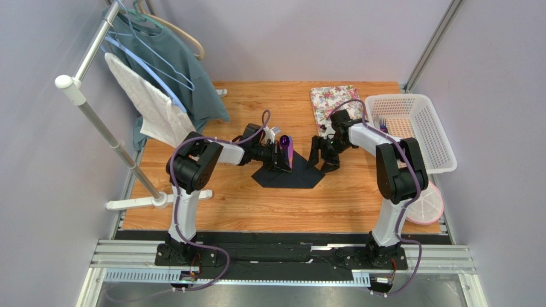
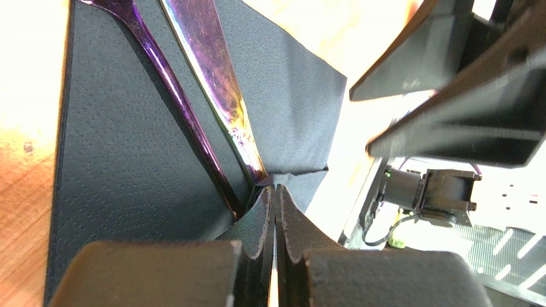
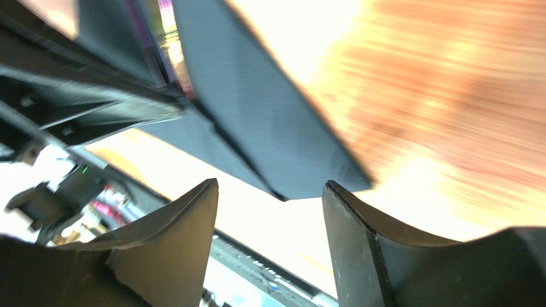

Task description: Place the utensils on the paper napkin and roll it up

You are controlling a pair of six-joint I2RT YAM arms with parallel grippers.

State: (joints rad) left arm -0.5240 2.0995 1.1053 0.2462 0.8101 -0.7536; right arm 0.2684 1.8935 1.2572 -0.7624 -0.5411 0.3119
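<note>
Left wrist view: utensils (image 2: 211, 83) lie on paper napkin (image 2: 115, 160); my left gripper (image 2: 275, 192) pinches its lifted edge. My right gripper (image 3: 269, 185) gapes empty. Placing looks done; rolling barely begun, I judge.

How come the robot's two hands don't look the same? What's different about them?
The left hand is shut, its fingers pressed together; the right hand is open, with a wide gap. The left hand pinches an edge of the paper napkin; the right hand holds nothing, with a napkin corner just in front of it. Both hands are black, have two fingers and are down by the napkin.
</note>
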